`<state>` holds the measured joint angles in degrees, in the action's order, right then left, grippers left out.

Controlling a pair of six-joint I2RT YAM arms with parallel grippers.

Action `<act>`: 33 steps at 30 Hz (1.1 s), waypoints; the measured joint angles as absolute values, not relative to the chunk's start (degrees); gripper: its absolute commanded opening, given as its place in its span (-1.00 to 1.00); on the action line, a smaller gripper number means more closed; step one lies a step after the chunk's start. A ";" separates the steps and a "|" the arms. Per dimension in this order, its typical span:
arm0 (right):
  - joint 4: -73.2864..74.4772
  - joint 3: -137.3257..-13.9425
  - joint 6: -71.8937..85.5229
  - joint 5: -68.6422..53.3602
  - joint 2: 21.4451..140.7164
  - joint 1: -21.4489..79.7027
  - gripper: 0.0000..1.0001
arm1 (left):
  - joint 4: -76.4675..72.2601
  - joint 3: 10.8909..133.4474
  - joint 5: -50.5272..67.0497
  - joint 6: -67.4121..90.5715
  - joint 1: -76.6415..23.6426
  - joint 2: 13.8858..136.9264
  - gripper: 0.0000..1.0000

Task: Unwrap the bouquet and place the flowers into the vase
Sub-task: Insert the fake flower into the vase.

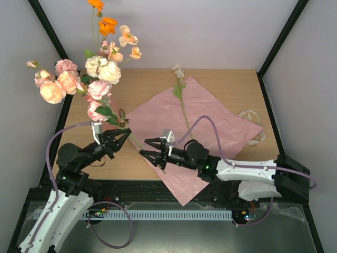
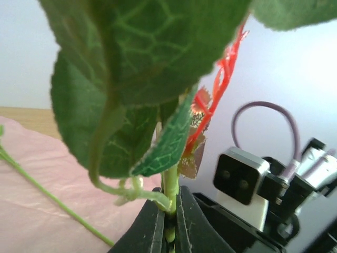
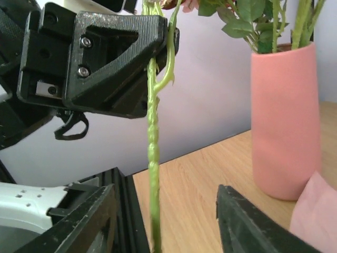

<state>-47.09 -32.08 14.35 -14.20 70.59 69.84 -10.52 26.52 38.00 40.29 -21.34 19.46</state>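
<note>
My left gripper (image 1: 120, 137) (image 2: 169, 224) is shut on the green stem (image 2: 171, 192) of a leafy flower, held upright. The stem's lower end (image 3: 154, 158) hangs between the fingers of my open right gripper (image 1: 144, 146) (image 3: 168, 226), touching neither. The salmon-pink vase (image 3: 284, 121) stands just behind with several stems in it. In the top view its body is hidden under the pink, cream and orange flowers (image 1: 100, 74). The bouquet's pink wrapping sheet (image 1: 210, 121) lies open and flat, with one cream flower (image 1: 182, 100) lying on it.
A cream ribbon (image 1: 254, 126) lies at the sheet's right corner by the right wall. The sheet's near corner hangs over the table's front edge (image 1: 181, 190). Black frame posts (image 1: 50, 37) run up both back corners.
</note>
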 measured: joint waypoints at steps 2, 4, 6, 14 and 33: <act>-45.12 -32.05 13.82 -12.34 69.12 69.89 0.57 | -7.42 27.88 34.37 38.04 -21.37 18.92 -0.95; -43.44 -31.94 13.21 -10.44 67.35 69.89 0.94 | -3.73 29.82 29.15 35.44 -21.37 18.68 -0.95; -41.89 -31.59 13.04 -8.14 65.28 69.89 0.97 | -0.64 31.53 23.99 33.23 -21.37 18.65 -0.95; -37.01 -29.08 11.25 -0.12 59.29 69.89 0.97 | 7.18 38.59 4.58 24.77 -21.37 19.86 -0.95; -32.03 -27.31 9.17 6.92 54.43 69.89 0.97 | 4.78 65.34 -27.09 2.87 -21.37 35.77 -0.95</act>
<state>-32.03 -27.31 9.17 6.92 54.43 69.89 4.78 65.34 -27.09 2.87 -21.37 35.77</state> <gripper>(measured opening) 0.987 0.052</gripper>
